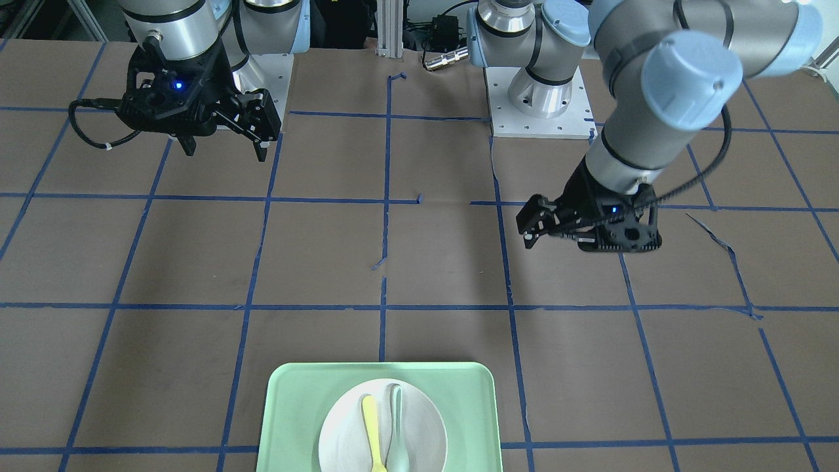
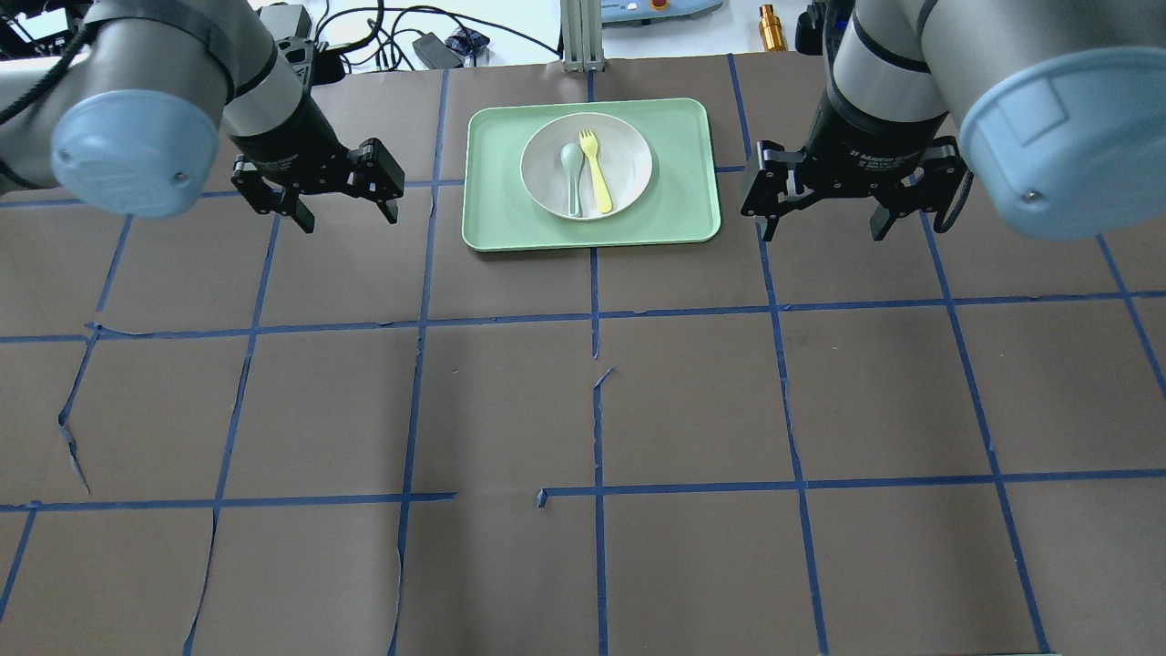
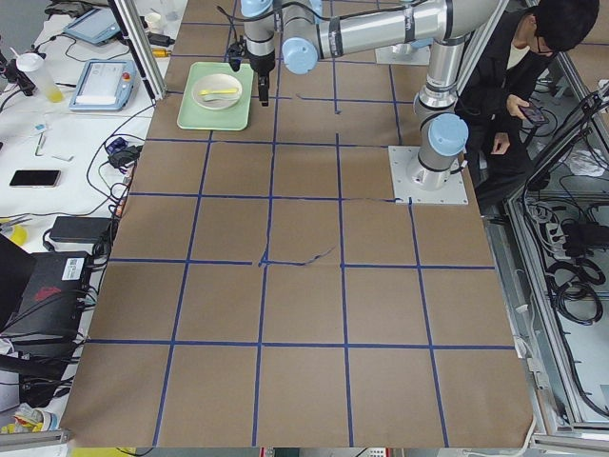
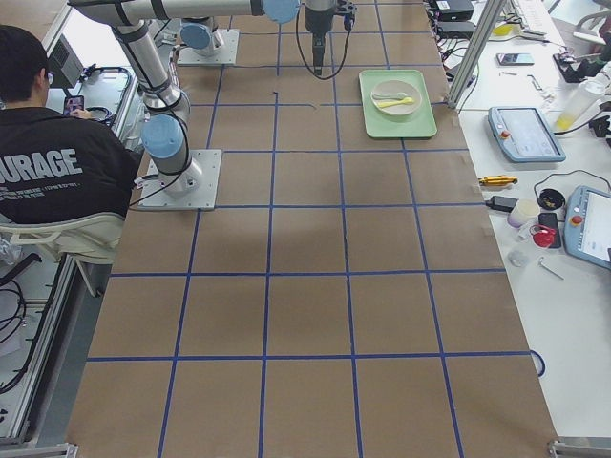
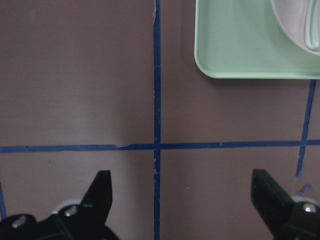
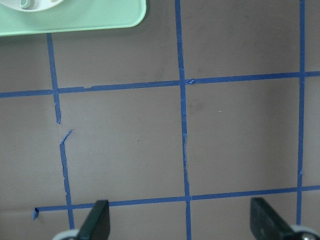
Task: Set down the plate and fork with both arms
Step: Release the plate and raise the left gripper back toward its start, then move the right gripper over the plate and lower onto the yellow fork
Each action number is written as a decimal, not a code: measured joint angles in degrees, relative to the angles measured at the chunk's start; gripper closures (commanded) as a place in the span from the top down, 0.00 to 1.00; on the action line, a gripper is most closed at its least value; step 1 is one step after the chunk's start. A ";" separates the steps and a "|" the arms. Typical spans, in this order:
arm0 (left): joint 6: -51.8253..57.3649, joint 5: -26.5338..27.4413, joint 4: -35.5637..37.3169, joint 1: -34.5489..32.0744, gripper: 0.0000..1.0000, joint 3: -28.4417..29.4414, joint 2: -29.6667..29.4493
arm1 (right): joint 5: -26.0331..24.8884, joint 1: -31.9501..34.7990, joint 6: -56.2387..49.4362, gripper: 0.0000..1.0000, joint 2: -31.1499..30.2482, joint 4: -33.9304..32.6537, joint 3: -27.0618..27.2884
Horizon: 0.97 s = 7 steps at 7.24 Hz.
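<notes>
A: Two grippers, how do they stand?
B: The left gripper (image 2: 349, 217) hangs over the table (image 2: 692, 401), jaws spread wide, holding nothing. The right gripper (image 2: 823, 228) is just as wide apart and empty.
A: And the plate?
B: The plate (image 2: 630, 153) sits on the green tray (image 2: 492, 196), between the two grippers. The fork (image 2: 597, 173) lies on it beside a spoon (image 2: 572, 178), tines pointing away from the robot.

Plate (image 2: 629, 150) middle taken up by fork (image 2: 597, 173) and spoon (image 2: 571, 159), laid close side by side. Plate rim left exposed within tray (image 2: 492, 182). Tray flanked both sides by bare table paper (image 2: 510, 401).
</notes>
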 measured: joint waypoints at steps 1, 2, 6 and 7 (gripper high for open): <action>-0.46 0.28 -3.28 -0.17 1.00 -0.27 3.65 | 0.00 0.00 0.02 1.00 0.00 0.00 0.04; -0.65 0.35 -4.87 -0.53 1.00 -0.46 5.93 | -0.08 0.02 0.01 1.00 0.03 -0.02 0.05; -0.75 0.47 -5.96 -1.38 1.00 -0.75 7.91 | -0.93 1.59 -0.14 1.00 5.20 -5.00 -1.01; -0.83 0.50 -5.94 -1.40 1.00 -0.74 7.77 | -0.94 2.87 -0.51 1.00 9.43 -8.55 -2.60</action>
